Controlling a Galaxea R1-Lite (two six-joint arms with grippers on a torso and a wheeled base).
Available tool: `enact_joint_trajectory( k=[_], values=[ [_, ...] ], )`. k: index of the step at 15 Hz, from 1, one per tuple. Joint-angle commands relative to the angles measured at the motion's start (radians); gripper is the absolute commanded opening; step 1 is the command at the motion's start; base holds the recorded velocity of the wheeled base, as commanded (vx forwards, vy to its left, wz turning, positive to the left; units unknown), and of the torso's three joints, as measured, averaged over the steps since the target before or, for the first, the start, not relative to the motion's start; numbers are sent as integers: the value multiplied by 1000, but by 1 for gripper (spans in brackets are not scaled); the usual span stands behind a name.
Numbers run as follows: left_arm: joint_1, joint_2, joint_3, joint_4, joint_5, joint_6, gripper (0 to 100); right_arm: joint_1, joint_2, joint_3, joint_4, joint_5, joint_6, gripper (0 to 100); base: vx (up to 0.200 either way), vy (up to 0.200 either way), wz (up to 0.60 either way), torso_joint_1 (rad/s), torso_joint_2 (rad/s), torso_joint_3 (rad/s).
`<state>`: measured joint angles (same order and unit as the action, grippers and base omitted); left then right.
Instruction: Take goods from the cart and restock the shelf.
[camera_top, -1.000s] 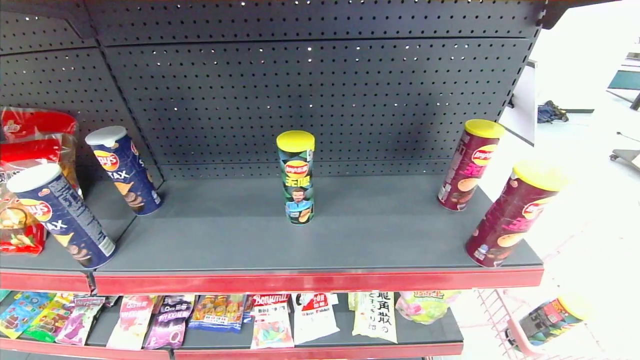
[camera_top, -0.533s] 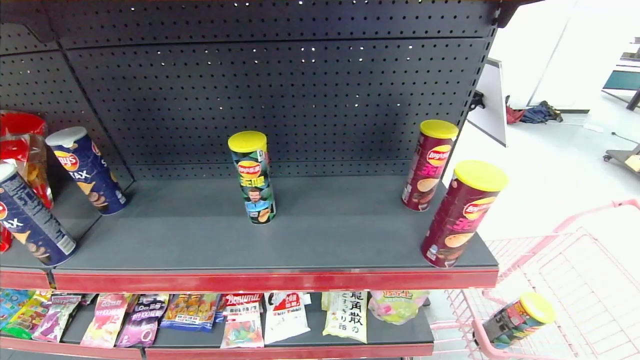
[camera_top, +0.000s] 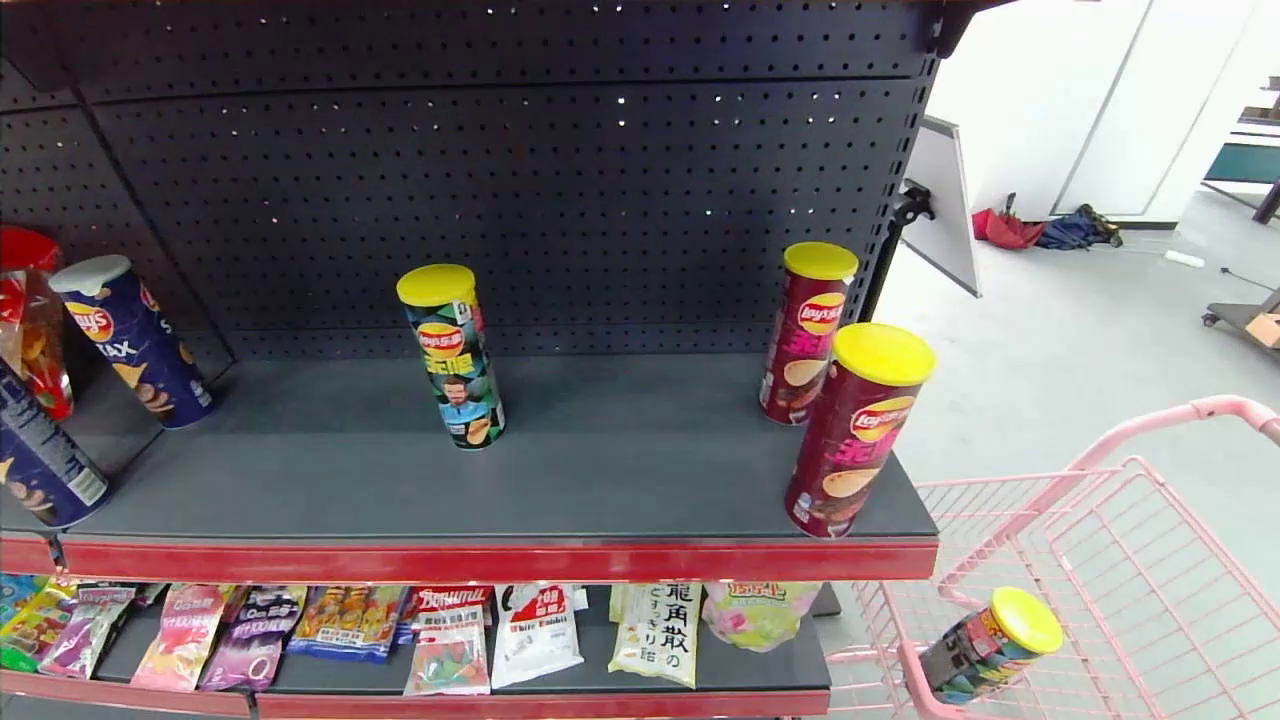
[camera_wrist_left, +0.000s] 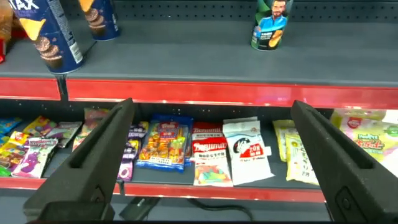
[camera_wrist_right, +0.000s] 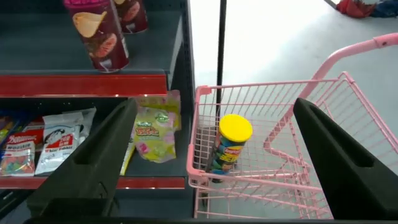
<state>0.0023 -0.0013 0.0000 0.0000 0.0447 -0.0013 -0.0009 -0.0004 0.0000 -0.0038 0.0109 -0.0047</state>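
We place everything from the shelf (camera_top: 620, 480), a grey board with a red front lip and a perforated back panel (camera_top: 520, 200).

Beyond the shelf's right end, and lower than it, stands the pink wire cart (camera_top: 1130, 520). The side of it farthest from the shelf is cut off by the picture edge. In the cart's corner nearest the shelf a yellow-lidded can (camera_top: 990, 645) leans tilted against the wires. Its print is too small for us to make out.

Near the shelf's middle, toward the back panel, a green can (camera_top: 452, 355) stands upright. At the shelf's right end stand two maroon cans, the rear maroon can (camera_top: 812, 330) close to the back panel and the front maroon can (camera_top: 860, 430) at the lip. They overlap in the head view, so we cannot tell whether they touch.

At the shelf's left end one blue can (camera_top: 130, 340) shows whole, while a second blue can (camera_top: 40, 460) nearer the lip is cut off by the picture edge. So is a red bag (camera_top: 30, 320) behind it. Under the shelf lie snack packets (camera_top: 540, 640), their tops hidden by the lip.

The left gripper (camera_wrist_left: 211, 106) is in front of the shelf's lip with its fingers spread wide and nothing between them. The right gripper (camera_wrist_right: 214, 102) is off the shelf's right end, likewise spread and empty. The tilted can shows farther off between its fingers, untouched. The bases of both grippers' fingers are cut off in the wrist views.
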Motion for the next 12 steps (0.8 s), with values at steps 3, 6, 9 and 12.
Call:
enact_joint_trajectory(
  k=[3, 6, 9, 12],
  values=[
    [1, 1, 0, 0, 0, 0, 100, -1, 0, 0, -1, 0, 0, 100, 0, 0, -600, -1, 6, 2],
    [1, 1, 0, 0, 0, 0, 100, 1, 0, 0, -1, 1, -1, 100, 0, 0, -600, -1, 6, 7],
    [1, 1, 0, 0, 0, 0, 100, 1, 0, 0, -1, 1, 0, 100, 0, 0, -400, 0, 3, 0],
    [1, 1, 0, 0, 0, -2, 100, -1, 0, 0, -1, 1, 0, 100, 0, 0, 0, 0, 0, 0]
  ],
)
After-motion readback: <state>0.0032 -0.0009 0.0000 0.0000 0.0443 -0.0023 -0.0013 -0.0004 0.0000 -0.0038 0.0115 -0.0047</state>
